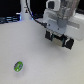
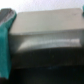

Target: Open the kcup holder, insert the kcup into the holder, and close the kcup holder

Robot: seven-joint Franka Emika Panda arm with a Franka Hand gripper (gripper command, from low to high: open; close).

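Observation:
The kcup [image 1: 18, 65], a small round pod with a shiny green top, lies on the white table toward the exterior view's left, near the front. The kcup holder [image 1: 61, 40], a black boxy unit, stands at the exterior view's right and is mostly hidden behind the arm. My gripper [image 1: 56, 35] hangs right at the holder's upper front, far from the kcup. In the blurred wrist view one teal finger [image 2: 6, 40] shows at the frame's edge beside a grey and dark surface of the holder [image 2: 47, 47]. The holder's grey front part sits between the fingers.
The white arm housing [image 1: 60, 17] fills the upper right of the exterior view. Dark cables [image 1: 27, 12] and dim clutter run along the back edge of the white table [image 1: 40, 60].

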